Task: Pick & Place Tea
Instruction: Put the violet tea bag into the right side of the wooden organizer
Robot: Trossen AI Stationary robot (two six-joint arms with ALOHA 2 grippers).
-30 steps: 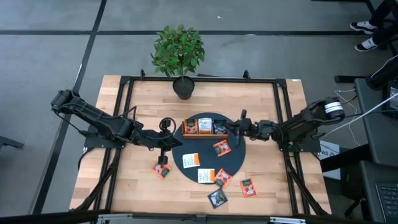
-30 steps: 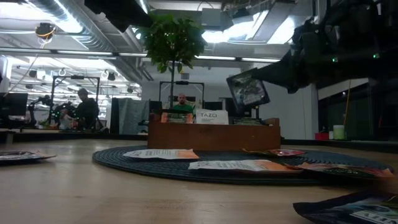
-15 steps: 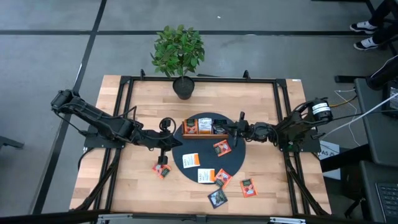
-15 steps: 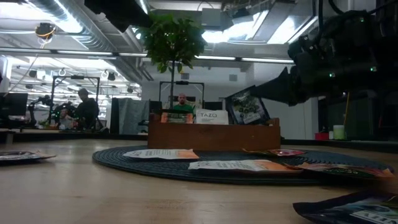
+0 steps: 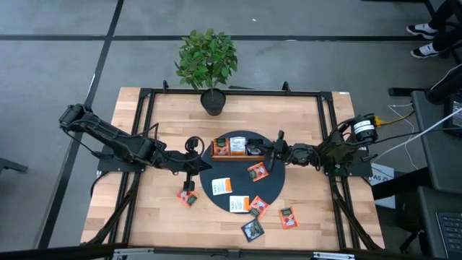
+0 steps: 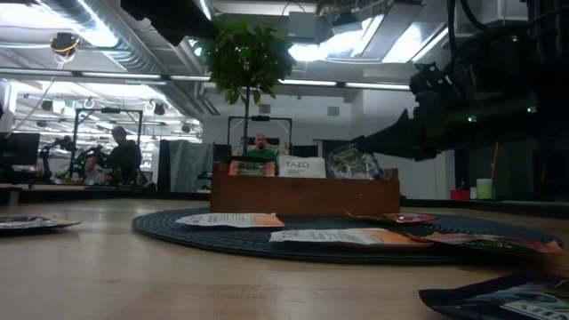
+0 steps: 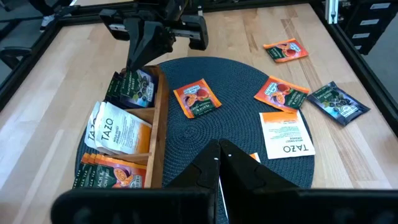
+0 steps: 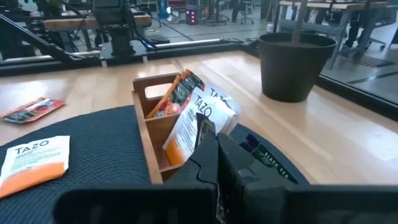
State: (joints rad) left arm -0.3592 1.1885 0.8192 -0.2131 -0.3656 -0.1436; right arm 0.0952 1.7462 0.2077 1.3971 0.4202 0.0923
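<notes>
Dark green, that sachet point(image 7: 138, 89) pinched in the right gripper point(image 5: 273, 150), jaws clamped on it, right at the end compartment of the wooden tray point(image 5: 237, 154) on the round dark mat point(image 5: 271, 189). We see the left gripper point(image 5: 193, 166) waiting beside the mat, jaws closed on nothing. More sachets lie loose on the mat and table point(image 5: 310, 115).

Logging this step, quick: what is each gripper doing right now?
Left gripper: shut, empty, above the round mat.
Right gripper: shut on a dark tea sachet, lowering it into the wooden tray.
</notes>
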